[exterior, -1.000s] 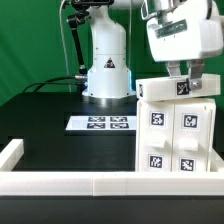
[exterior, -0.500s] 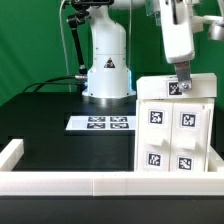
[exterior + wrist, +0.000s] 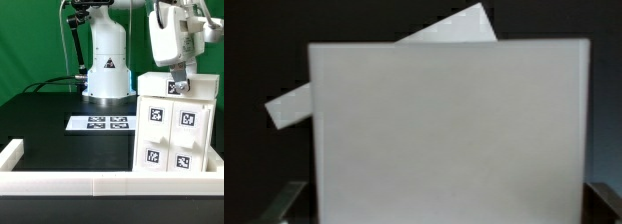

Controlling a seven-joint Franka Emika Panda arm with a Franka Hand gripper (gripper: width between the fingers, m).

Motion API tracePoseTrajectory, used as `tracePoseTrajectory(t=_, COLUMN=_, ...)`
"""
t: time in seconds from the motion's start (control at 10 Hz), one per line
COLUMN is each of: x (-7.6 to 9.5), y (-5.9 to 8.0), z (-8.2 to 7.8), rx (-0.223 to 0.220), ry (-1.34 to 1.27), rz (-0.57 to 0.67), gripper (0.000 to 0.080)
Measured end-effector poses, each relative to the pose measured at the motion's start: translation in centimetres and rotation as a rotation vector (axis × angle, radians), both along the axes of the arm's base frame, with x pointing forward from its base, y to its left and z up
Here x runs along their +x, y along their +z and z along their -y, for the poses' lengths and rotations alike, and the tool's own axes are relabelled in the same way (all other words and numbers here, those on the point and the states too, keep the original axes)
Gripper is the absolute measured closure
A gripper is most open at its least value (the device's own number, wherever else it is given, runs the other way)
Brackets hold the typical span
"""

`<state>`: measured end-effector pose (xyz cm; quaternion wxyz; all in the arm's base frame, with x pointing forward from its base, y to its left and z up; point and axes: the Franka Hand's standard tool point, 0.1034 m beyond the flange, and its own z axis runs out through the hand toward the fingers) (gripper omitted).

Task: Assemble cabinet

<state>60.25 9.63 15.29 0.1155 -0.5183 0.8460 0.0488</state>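
Item 1, the cabinet point(image 3: 178, 130): a white box-shaped body standing upright on the black table point(image 3: 40, 130), at the exterior view's right and close behind the white rail point(image 3: 80, 183) that runs along the near edge. We count four square black-and-white tags on its facing side, two above two. A top block point(image 3: 205, 88) lies flat across the body, and its front edge carries one more tag.

Item 2, the gripper point(image 3: 179, 78): it hangs straight down over the top block, its tip below the block's upper edge and partly over that single tag. In the wrist view a broad white face point(image 3: 446, 150) fills the space between the two dark fingertips point(image 3: 283, 203). They stand far apart, one just beside each side of the face. They press on it. A second white edge point(image 3: 455, 30) shows askew behind the face, and we cannot say which part it is.

Item 3, the marker board point(image 3: 100, 123): it lies flat on the table, its right end reaching the cabinet's left edge in the view, towards the exterior view's left and in front of the arm's base point(image 3: 107, 70).

Item 4, the backdrop point(image 3: 30, 40): green, behind the table.
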Motion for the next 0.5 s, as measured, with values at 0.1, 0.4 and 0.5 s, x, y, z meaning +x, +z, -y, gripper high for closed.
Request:
tracePoseTrajectory(t=0.1, x=0.01, y=0.01, z=0.02, rx=0.007, ry=0.003, rz=0.002, gripper=0.0238)
tracePoseTrajectory(t=0.4, x=0.01, y=0.03, z=-0.05, rx=0.016, ry=0.022, rz=0.008, gripper=0.0238)
tracePoseTrajectory(t=0.5, x=-0.07, y=0.33, z=0.0, rx=0.014, ry=0.065, rz=0.014, gripper=0.0064)
